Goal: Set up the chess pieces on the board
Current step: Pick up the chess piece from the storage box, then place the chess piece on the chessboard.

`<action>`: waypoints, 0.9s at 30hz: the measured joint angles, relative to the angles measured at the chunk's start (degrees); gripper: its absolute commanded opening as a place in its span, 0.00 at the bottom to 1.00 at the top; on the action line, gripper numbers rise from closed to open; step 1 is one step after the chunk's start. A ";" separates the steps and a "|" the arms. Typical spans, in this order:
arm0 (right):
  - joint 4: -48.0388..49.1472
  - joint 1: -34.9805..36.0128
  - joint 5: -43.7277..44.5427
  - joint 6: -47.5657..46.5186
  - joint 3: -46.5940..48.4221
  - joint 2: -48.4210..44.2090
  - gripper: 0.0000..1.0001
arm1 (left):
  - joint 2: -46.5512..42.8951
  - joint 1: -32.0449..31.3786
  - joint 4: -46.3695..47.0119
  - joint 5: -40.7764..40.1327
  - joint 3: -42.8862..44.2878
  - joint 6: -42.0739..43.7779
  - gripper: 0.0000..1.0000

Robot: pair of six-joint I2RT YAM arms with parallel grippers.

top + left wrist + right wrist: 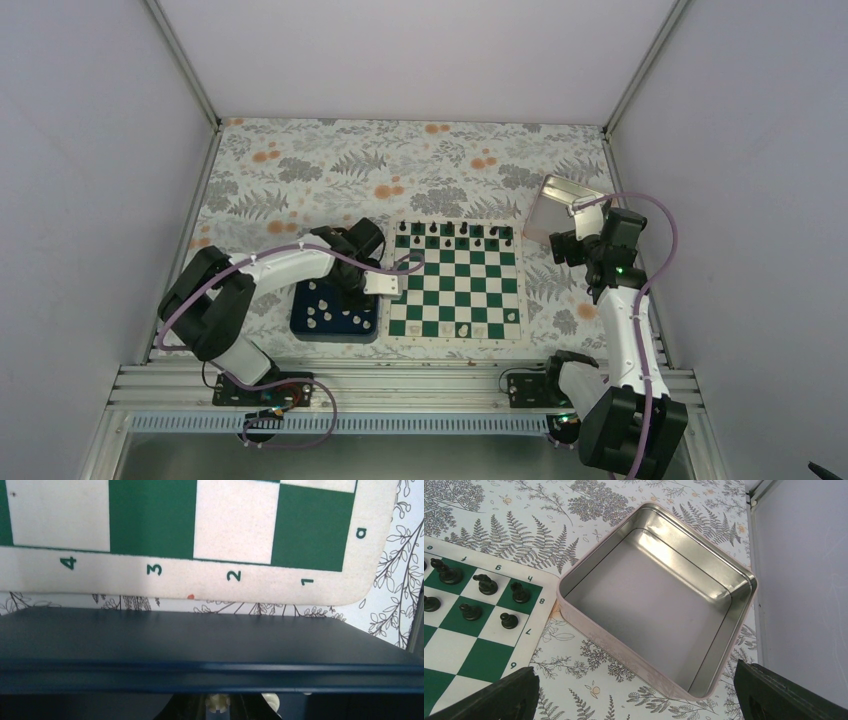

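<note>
L claw is down in the dark blue square tray, at the 9 o'clock side of the flat green & white chessboard. It seems to pinch one small cream chess piece, prob. to carry it to the 6 o'clock row, where other cream pieces stand. R claw hangs wide open w/ nothing in it over the empty shiny metal tin at 2 o'clock, out of the way. Small black pieces fill the 12 o'clock rows.

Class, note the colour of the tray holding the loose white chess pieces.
Dark navy blue; the tray shows best in the left wrist view.
</note>
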 measured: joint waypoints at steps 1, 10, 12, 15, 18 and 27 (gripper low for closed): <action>0.00 0.00 0.00 0.00 0.00 0.00 1.00 | 0.00 -0.02 -0.15 -0.15 0.07 0.04 0.08; 0.00 0.00 -0.02 0.00 0.00 0.00 1.00 | -3.37 -0.31 -9.42 -4.37 7.74 0.13 0.07; 0.00 -0.11 -0.02 0.00 0.00 0.00 1.00 | -4.31 -1.09 -12.07 -5.44 12.48 0.11 0.07; 0.00 -0.33 0.07 0.02 -0.02 0.00 1.00 | -4.61 -3.65 -15.23 -6.73 20.96 0.00 0.07; 0.04 -0.39 0.31 0.07 0.00 0.00 1.00 | -3.19 -8.09 -16.85 -7.32 30.23 -0.20 0.07; 0.09 -2.19 1.62 0.20 0.00 0.00 1.00 | 16.26 -23.23 -16.24 -7.89 50.31 0.07 0.07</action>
